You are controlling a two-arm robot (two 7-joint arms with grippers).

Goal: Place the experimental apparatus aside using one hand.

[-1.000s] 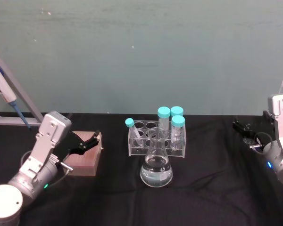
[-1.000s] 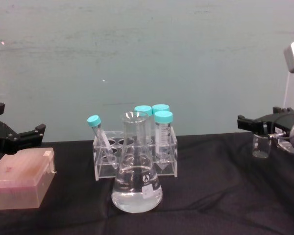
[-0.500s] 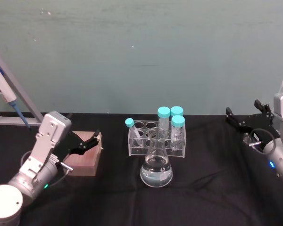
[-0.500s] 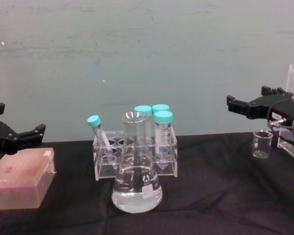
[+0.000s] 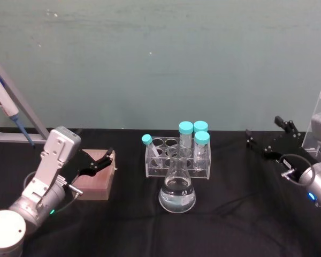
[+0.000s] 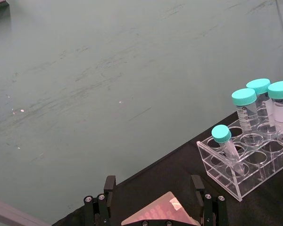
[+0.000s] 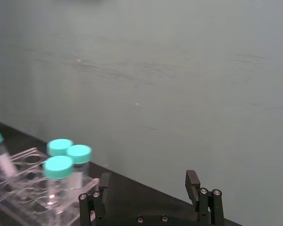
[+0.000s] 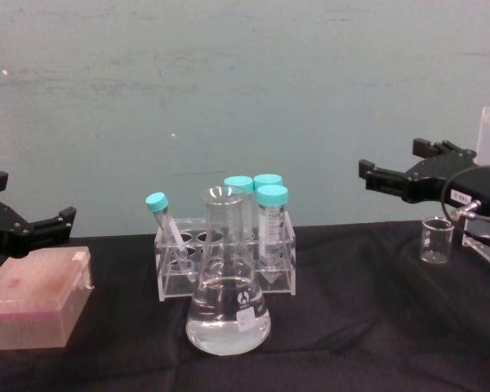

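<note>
Conical glass flask holding clear liquid (image 8: pixel 227 317): upright at the centre of the black-covered table (image 8: pixel 359 335), just in front of the clear acrylic rack of teal-capped tubes (image 8: pixel 269 269). Small glass beaker (image 8: pixel 437 242): well to the right. Right gripper (image 8: pixel 389 163): above and beside the beaker, fingers spread, empty. Left gripper (image 8: pixel 33 227): parked over a pinkish box (image 8: pixel 33 306), fingers apart. Assessment: the flask looks fragile, slick and bottom-heavy. Take it at the narrow neck and keep it upright.

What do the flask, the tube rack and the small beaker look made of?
Flask: clear glossy glass, probably; thin walls, liquid visible inside. Tube rack: clear acrylic-like plastic, flat panels with bright edges. Small beaker: clear, glass or plastic, can't tell.
</note>
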